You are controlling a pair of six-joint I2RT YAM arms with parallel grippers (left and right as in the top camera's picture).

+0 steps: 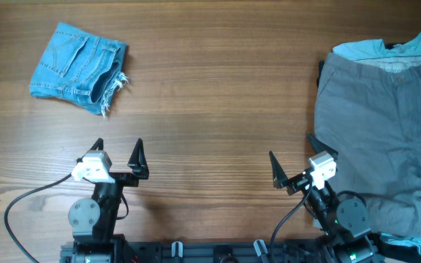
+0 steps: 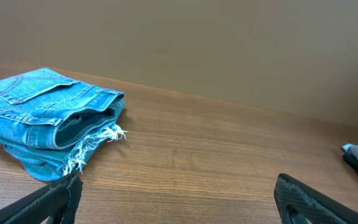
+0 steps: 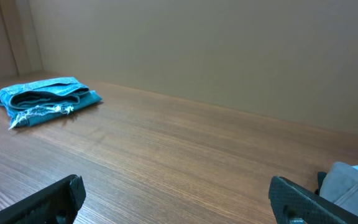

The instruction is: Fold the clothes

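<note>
Grey shorts (image 1: 378,131) lie unfolded, untouched

They sprawl flat at the right side of the table (image 1: 218,95), seemingly laid out for folding. Left gripper (image 1: 118,144) and right gripper (image 1: 289,146) rest near the front edge, fingers spread wide, holding nothing.

The table (image 1: 218,109) is wood with a clear grain and a smooth, faintly satin finish. The denim shorts (image 1: 79,67) are coarse cloth with frayed white threads at the hem. The grey shorts (image 1: 386,124) are matt woven cloth, softly creased. The left gripper (image 1: 118,146) and right gripper (image 1: 291,150) have matt black plastic fingers.
</note>
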